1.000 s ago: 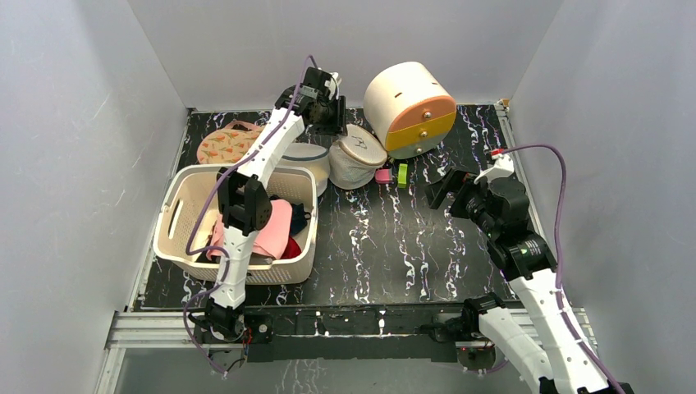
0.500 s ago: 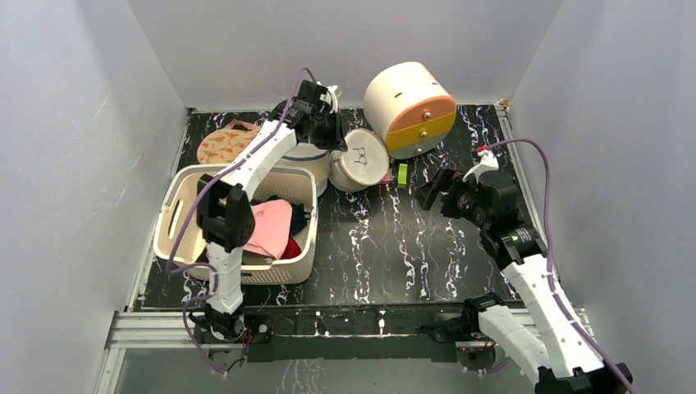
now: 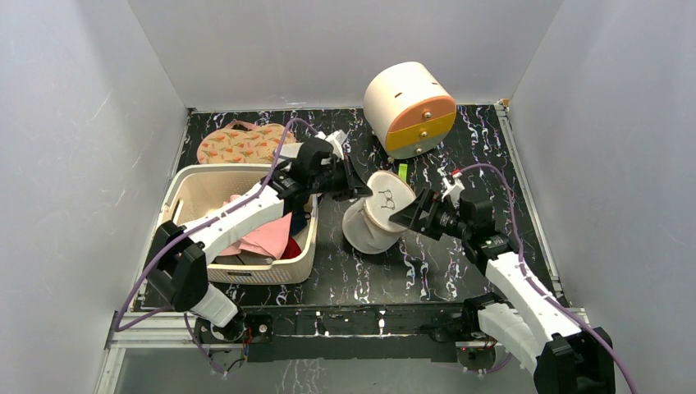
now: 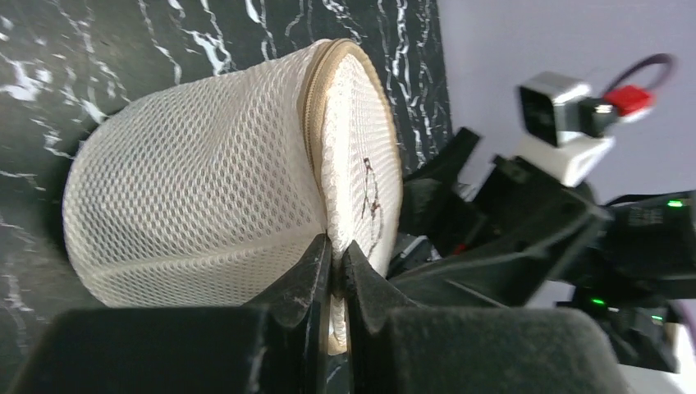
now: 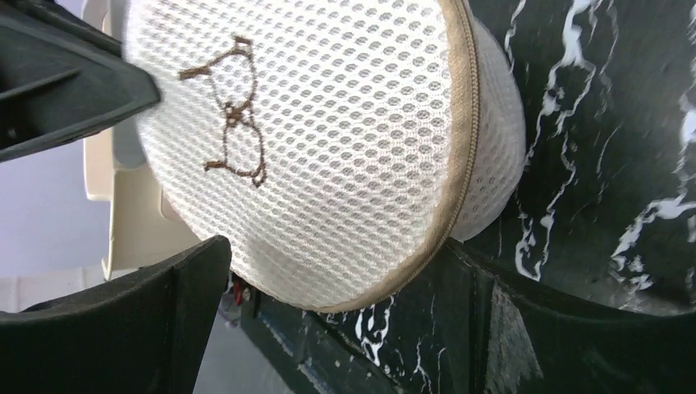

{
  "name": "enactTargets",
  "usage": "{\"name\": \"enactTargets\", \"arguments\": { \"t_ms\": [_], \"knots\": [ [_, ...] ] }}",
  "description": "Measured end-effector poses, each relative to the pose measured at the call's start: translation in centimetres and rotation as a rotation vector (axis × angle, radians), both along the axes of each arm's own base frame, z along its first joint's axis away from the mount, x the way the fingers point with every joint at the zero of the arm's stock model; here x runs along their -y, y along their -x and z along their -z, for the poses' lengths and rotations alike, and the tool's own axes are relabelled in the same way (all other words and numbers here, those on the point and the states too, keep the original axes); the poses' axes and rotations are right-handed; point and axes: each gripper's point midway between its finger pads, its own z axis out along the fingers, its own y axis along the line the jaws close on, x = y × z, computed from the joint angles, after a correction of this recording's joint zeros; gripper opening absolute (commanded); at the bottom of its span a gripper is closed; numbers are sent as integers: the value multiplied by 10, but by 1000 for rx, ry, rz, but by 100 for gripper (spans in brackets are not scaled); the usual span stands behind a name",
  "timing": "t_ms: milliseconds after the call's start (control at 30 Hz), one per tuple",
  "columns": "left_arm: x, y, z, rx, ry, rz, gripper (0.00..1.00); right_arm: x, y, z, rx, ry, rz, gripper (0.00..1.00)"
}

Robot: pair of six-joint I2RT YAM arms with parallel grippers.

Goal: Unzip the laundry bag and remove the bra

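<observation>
The laundry bag (image 3: 376,218) is a cream-white mesh cylinder lying tilted on its side mid-table, its round top with the small bra drawing facing right. It fills the left wrist view (image 4: 197,189) and the right wrist view (image 5: 345,139), where the tan zip (image 5: 460,164) runs round the rim. My left gripper (image 3: 354,190) is shut on the bag's rim edge, seen pinched between its fingers (image 4: 336,263). My right gripper (image 3: 408,220) is open just right of the bag's top, its fingers (image 5: 156,320) spread below the rim. The bra is hidden.
A cream basket (image 3: 197,185) with pink and dark clothes stands at the left. A floral orange pouch (image 3: 240,141) lies at the back left. A round cream and orange drawer unit (image 3: 409,109) stands at the back. A small green block (image 3: 402,171) lies near it.
My left gripper has dragged the bag from the back of the table forward to the middle. My right gripper has moved left and come up against the bag's top.
</observation>
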Motion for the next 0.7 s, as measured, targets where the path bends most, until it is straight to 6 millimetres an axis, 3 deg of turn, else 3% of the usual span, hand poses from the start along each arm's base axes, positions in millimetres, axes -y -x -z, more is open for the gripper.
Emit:
{"name": "enactTargets", "arguments": {
  "t_ms": [133, 233, 433, 600, 700],
  "knots": [
    [12, 12, -1, -16, 53, -23, 0, -5, 10, 18, -69, -81, 10, 86],
    [14, 13, 0, -29, 81, -57, 0, -5, 10, 14, -64, -121, 36, 79],
    [9, 14, 4, -45, 94, -103, 0, -4, 3, 0, -28, -179, 87, 54],
    [1, 21, 15, -56, 78, -108, 0, 0, -5, 9, -55, -158, 124, 28],
    [-8, 28, 22, -62, 50, -106, 15, 3, -12, 11, -74, -130, 137, 19]
  ]
}}
